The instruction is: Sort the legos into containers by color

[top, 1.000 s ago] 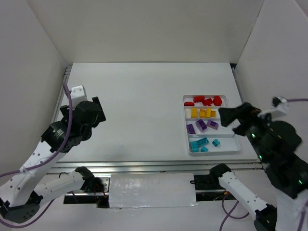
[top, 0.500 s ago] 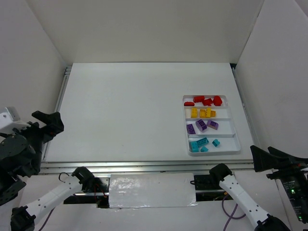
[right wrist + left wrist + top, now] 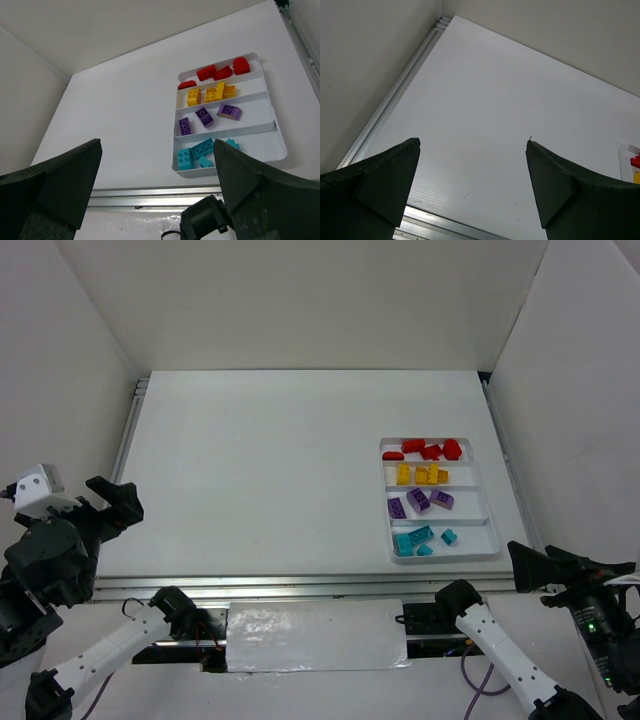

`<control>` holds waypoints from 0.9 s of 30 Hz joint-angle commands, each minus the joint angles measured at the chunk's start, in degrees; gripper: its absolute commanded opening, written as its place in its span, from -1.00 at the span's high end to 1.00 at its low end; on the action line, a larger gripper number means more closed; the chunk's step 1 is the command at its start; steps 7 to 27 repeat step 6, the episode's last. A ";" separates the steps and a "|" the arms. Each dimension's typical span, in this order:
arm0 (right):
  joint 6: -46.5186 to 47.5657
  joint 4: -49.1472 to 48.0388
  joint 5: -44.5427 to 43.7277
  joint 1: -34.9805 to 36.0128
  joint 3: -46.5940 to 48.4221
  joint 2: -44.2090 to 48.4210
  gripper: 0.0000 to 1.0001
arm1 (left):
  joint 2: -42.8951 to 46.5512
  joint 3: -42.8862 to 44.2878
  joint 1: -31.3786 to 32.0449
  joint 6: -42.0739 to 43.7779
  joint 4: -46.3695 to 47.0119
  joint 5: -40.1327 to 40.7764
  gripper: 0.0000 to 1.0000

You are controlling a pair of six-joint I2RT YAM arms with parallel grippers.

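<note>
The white tray of containers (image 3: 478, 502) lies at the table's right. Its four compartments hold the legos by colour: red (image 3: 430, 450), yellow-orange (image 3: 420, 475), purple (image 3: 418, 501) and teal (image 3: 413, 538). The right wrist view shows the same tray (image 3: 267, 145) with red (image 3: 215, 72), yellow (image 3: 212, 93), purple (image 3: 204, 116) and teal (image 3: 202, 148) bricks. My left gripper (image 3: 118, 498) (image 3: 473, 142) hangs open and empty off the table's near left corner. My right gripper (image 3: 530, 565) (image 3: 157, 142) is open and empty, near and right of the tray.
White walls close in the table on the left, back and right. An aluminium rail (image 3: 300, 585) runs along the near edge and another (image 3: 395, 95) along the left edge. The tray's corner (image 3: 625, 160) peeks in at the left wrist view's right edge. An arm base joint (image 3: 205, 222) sits below the rail.
Both arms have drawn back from over the table to its near corners, then shifted slightly inward. Both grippers stayed open. The legos and tray have not moved.
</note>
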State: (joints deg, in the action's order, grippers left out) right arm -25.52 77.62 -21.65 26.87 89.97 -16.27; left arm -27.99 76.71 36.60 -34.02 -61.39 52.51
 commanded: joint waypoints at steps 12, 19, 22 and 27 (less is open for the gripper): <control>-0.23 1.31 0.11 0.46 -2.52 -1.92 -0.99 | 0.48 -1.20 -0.21 2.47 3.64 -0.92 -0.99; -0.23 1.31 0.11 0.46 -2.52 -1.92 -0.99 | 0.48 -1.20 -0.21 2.47 3.64 -0.92 -0.99; -0.23 1.31 0.11 0.46 -2.52 -1.92 -0.99 | 0.48 -1.20 -0.21 2.47 3.64 -0.92 -0.99; -0.23 1.31 0.11 0.46 -2.52 -1.92 -0.99 | 0.48 -1.20 -0.21 2.47 3.64 -0.92 -0.99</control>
